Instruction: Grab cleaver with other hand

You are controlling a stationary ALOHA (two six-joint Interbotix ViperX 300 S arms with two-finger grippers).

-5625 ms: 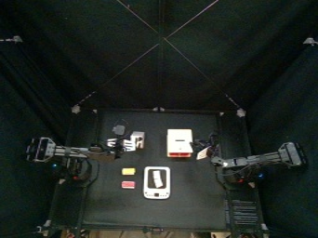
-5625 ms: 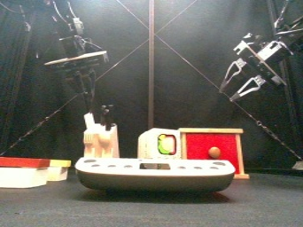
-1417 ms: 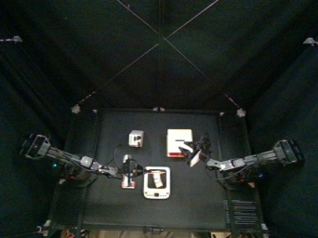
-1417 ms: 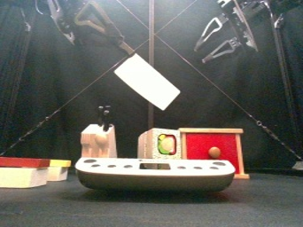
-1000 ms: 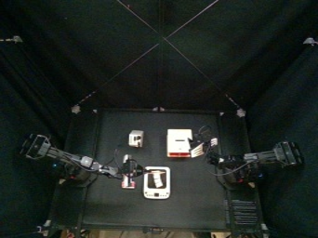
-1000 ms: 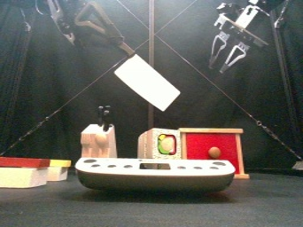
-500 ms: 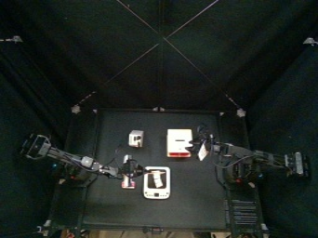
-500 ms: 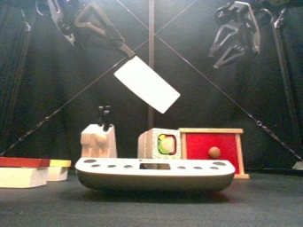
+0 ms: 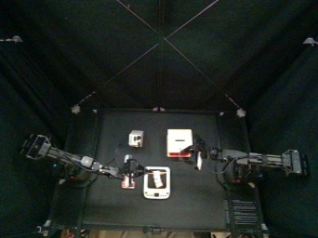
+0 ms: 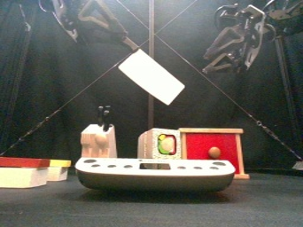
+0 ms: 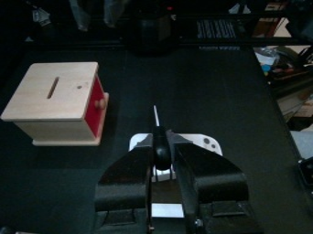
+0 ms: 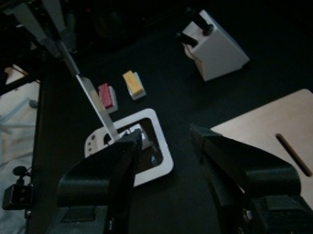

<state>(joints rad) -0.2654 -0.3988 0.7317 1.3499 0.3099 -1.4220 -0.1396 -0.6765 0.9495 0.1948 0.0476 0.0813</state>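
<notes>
The cleaver [image 10: 151, 75] hangs high over the table's middle, its wide pale blade tilted down to the right. My left gripper [image 10: 104, 24] holds its dark handle at the upper left. In the left wrist view the blade [image 11: 156, 122] shows edge-on, rising from between the jaws of the left gripper [image 11: 162, 148]. My right gripper [image 10: 232, 46] hangs open at the upper right, apart from the cleaver. The right wrist view has the cleaver [image 12: 83, 95] beyond the spread jaws of the right gripper [image 12: 166, 143]. From above, both grippers [image 9: 132, 169] [image 9: 205, 154] are near the table's middle.
A white appliance [image 10: 154, 174] with round buttons lies at the front. A small white object lies on it, and behind it stand a knife block [image 10: 98, 138] and a wooden box [image 10: 211, 151] with a red face. Red and yellow blocks [image 10: 30, 168] lie at the left.
The right gripper has swung in towards the table's middle and tilted, still open. The left gripper has raised the cleaver a little.
</notes>
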